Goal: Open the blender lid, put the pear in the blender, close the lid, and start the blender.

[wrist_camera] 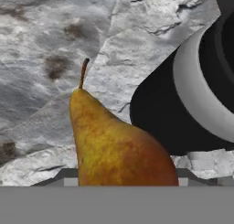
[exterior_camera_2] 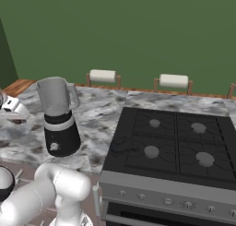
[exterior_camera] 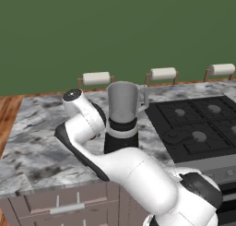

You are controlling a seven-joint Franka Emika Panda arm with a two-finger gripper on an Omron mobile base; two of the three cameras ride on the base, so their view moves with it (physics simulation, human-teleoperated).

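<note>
Hand view shows the gripper [wrist_camera: 124, 182] clamped on the pear [wrist_camera: 114, 145], just beside the blender [wrist_camera: 201, 95] base.

Rendered kitchen, marble counter [exterior_camera: 37, 142], black gas stove [exterior_camera_2: 175, 142], chair backs, green wall [exterior_camera_2: 138, 36]

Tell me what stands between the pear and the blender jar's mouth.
Nothing visible. The jar stands open at the top, with no lid on it in either base view. The pear sits low beside the blender's black base, with the claw shut on it, so it must be lifted above the rim.
</note>
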